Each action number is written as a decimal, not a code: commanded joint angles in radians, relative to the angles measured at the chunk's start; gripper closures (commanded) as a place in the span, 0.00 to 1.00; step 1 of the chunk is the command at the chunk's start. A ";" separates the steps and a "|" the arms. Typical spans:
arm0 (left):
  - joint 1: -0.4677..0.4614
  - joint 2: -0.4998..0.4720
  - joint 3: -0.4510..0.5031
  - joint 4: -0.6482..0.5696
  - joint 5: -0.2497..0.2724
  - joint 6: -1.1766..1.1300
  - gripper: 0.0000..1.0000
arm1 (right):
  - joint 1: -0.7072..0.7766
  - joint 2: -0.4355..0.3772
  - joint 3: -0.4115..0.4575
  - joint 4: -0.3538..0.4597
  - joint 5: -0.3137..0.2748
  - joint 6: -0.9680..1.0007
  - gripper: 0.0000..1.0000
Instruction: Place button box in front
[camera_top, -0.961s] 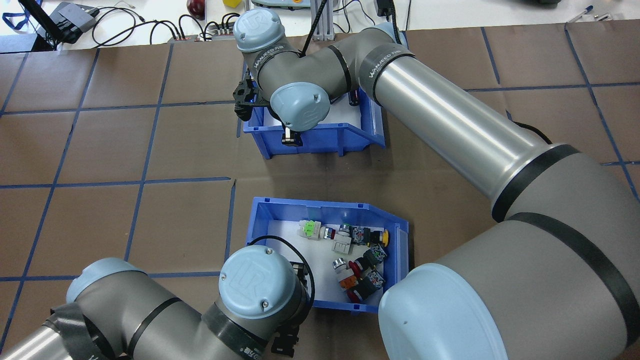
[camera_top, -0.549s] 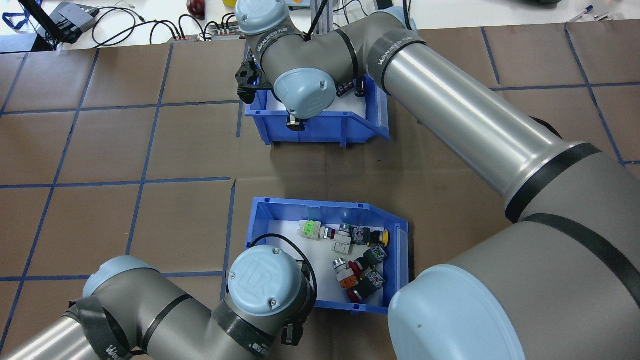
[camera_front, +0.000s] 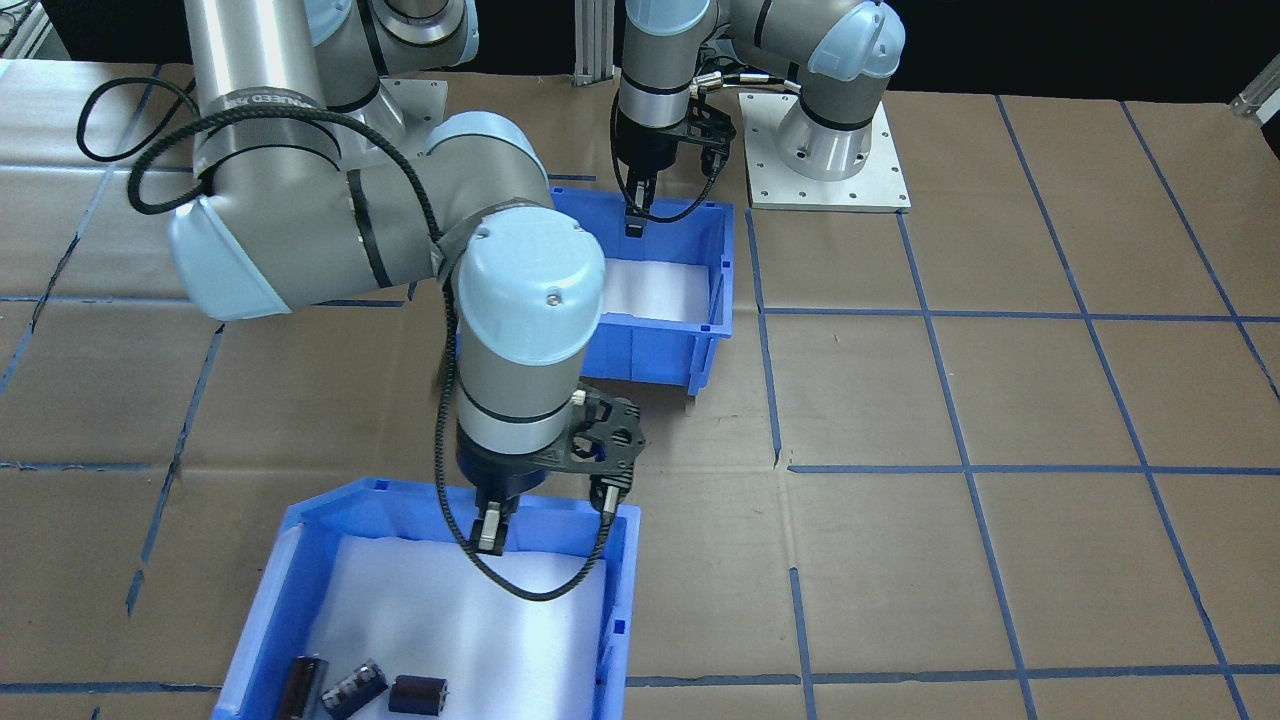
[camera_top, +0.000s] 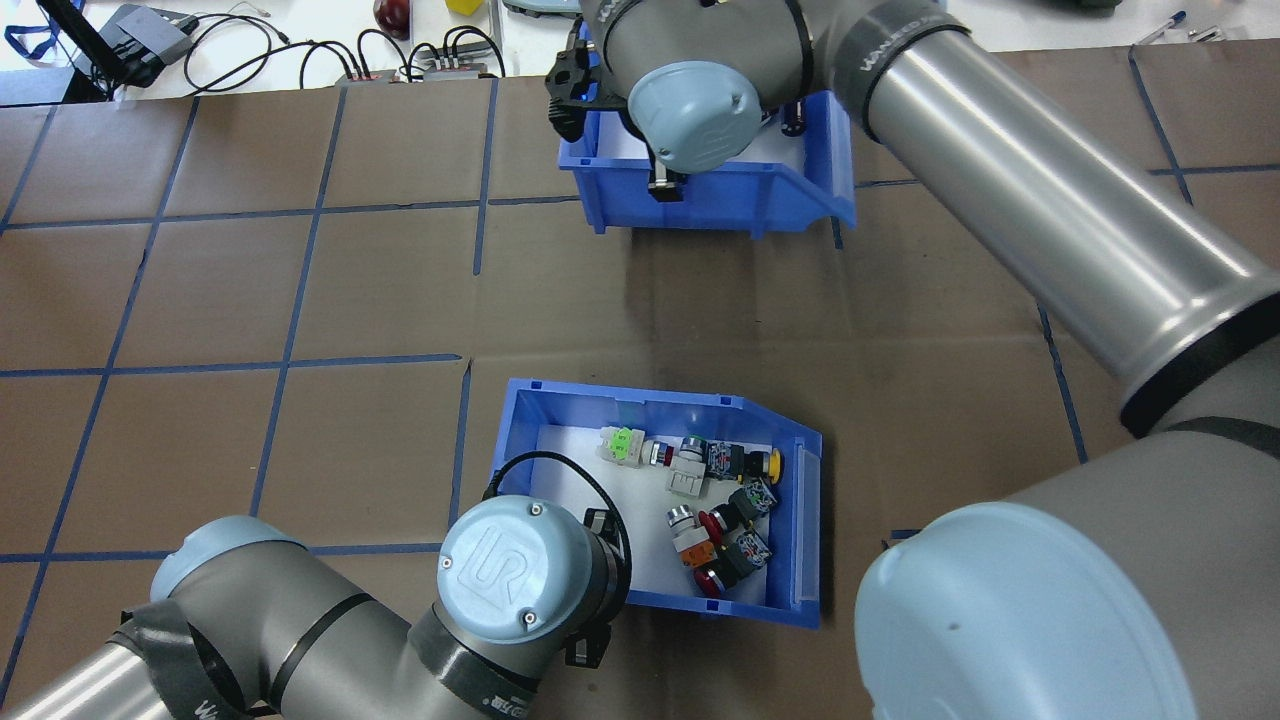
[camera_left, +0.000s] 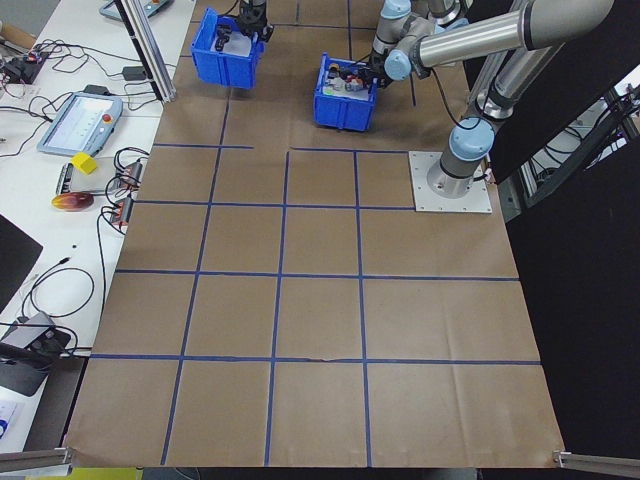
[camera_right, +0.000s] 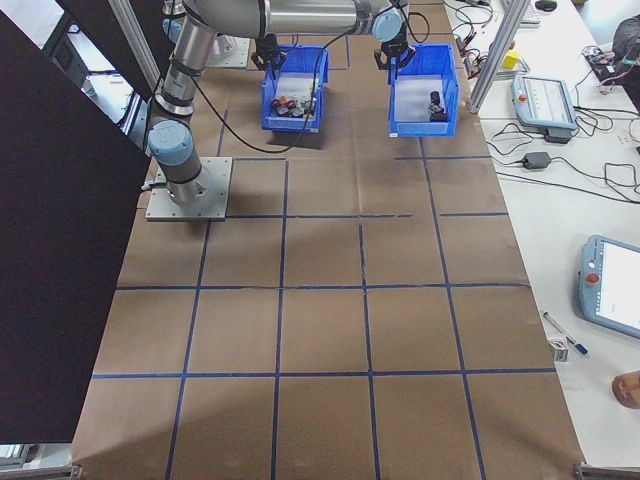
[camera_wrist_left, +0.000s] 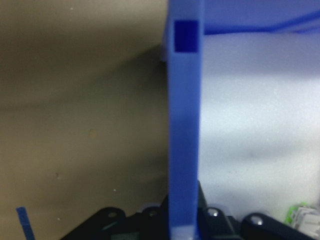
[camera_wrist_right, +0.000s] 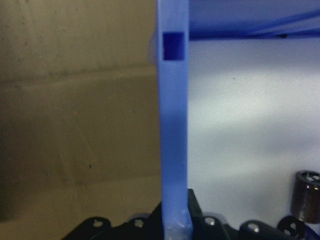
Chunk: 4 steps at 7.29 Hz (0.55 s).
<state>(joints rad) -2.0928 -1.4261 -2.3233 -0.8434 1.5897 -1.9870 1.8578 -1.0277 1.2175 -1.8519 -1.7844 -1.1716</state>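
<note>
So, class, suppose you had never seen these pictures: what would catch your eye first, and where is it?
Two bright blue bins on brown paper stand out. The button box, full of colourful push-button switches, sits near the robot with the left gripper clamped on its wall. The far bin, holding a few dark cylinders, has the right gripper shut on its wall.

Right gripper (camera_front: 490, 533) clamps capacitor bin (camera_front: 620, 580) wall.

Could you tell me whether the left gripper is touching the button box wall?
Touching: the left wrist view shows the button box wall running straight down between the left gripper fingers.
</note>
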 joint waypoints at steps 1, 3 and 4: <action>0.176 0.021 0.047 0.000 0.018 0.075 1.00 | -0.112 -0.102 0.107 -0.007 -0.020 -0.127 0.96; 0.325 -0.029 0.129 -0.002 0.013 0.239 1.00 | -0.225 -0.226 0.245 -0.015 -0.006 -0.253 0.96; 0.354 -0.095 0.213 -0.011 0.013 0.291 1.00 | -0.282 -0.292 0.319 -0.015 0.002 -0.316 0.96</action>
<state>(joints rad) -1.7971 -1.4584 -2.1962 -0.8462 1.6038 -1.7739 1.6486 -1.2367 1.4437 -1.8647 -1.7926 -1.4092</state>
